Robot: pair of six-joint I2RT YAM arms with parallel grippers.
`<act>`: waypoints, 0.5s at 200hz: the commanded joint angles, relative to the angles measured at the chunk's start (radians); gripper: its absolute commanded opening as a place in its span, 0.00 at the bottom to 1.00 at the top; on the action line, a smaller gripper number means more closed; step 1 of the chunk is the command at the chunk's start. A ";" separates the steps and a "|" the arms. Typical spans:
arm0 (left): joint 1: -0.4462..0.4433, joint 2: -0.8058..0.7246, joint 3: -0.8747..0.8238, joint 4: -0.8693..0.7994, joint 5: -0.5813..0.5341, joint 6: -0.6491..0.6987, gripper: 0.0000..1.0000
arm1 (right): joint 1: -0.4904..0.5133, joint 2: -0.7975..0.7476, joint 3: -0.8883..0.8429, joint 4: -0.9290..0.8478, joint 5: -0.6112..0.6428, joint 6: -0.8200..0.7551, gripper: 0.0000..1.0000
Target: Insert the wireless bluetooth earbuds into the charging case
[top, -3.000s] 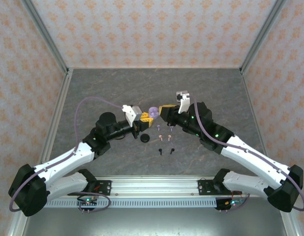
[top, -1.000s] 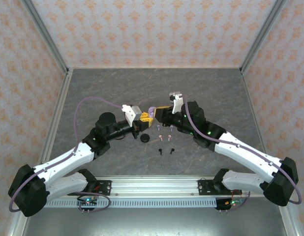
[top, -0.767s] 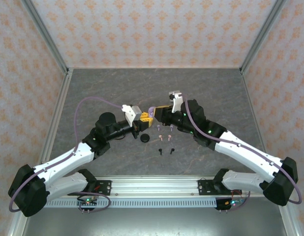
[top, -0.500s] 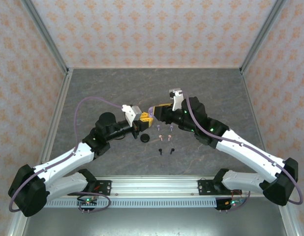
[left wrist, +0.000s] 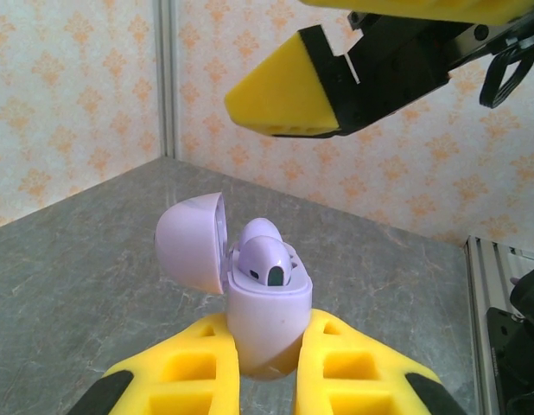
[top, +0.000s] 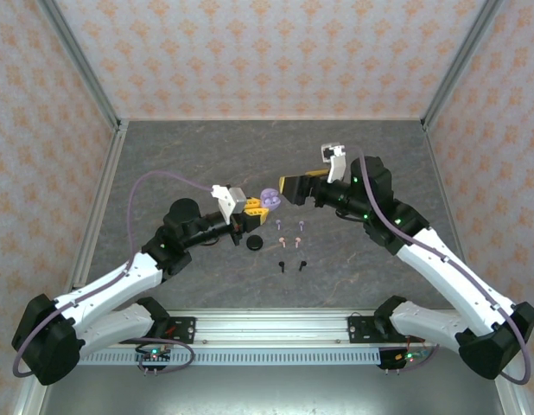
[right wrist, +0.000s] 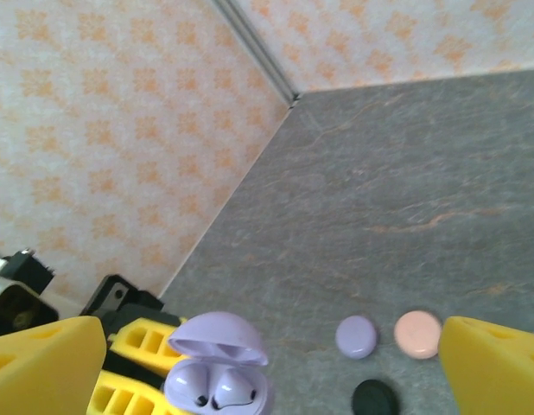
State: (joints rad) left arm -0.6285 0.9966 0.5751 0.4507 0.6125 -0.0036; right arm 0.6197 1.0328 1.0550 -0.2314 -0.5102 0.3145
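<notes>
The lilac charging case (left wrist: 265,320) stands upright with its lid (left wrist: 193,242) swung open, and my left gripper (left wrist: 269,327) is shut on its base. Two lilac earbuds (right wrist: 217,393) sit in its wells. From above, the case (top: 269,199) hangs over the table at the tip of the left gripper (top: 254,206). My right gripper (top: 293,188) is open and empty, just right of the case and apart from it. One yellow finger (left wrist: 280,95) hovers above the case. Loose earbuds lie on the table: lilac (top: 278,223), pink (top: 282,238), black (top: 284,265).
A black disc (top: 256,243) lies on the grey table (top: 181,156) below the left gripper. The right wrist view has a lilac disc (right wrist: 356,336), a pink disc (right wrist: 417,333) and a black disc (right wrist: 375,399) on the table beside the case. Patterned walls enclose three sides.
My right gripper has opened wide and drawn back to the right, away from the case. The case's open top has come into view. The left gripper has kept its hold.
</notes>
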 commanded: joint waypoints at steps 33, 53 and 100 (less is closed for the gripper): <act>-0.008 -0.018 0.053 0.046 0.077 -0.004 0.00 | -0.014 0.033 -0.038 0.089 -0.280 0.063 0.99; -0.008 -0.016 0.061 0.036 0.098 0.002 0.00 | -0.015 0.053 -0.036 0.109 -0.314 0.074 0.99; -0.012 -0.012 0.063 0.033 0.098 0.003 0.00 | -0.015 0.079 -0.043 0.190 -0.387 0.110 1.00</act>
State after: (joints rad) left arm -0.6289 0.9966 0.6071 0.4545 0.6819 -0.0032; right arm 0.6113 1.1065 1.0180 -0.1364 -0.8196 0.3943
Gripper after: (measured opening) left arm 0.138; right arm 0.992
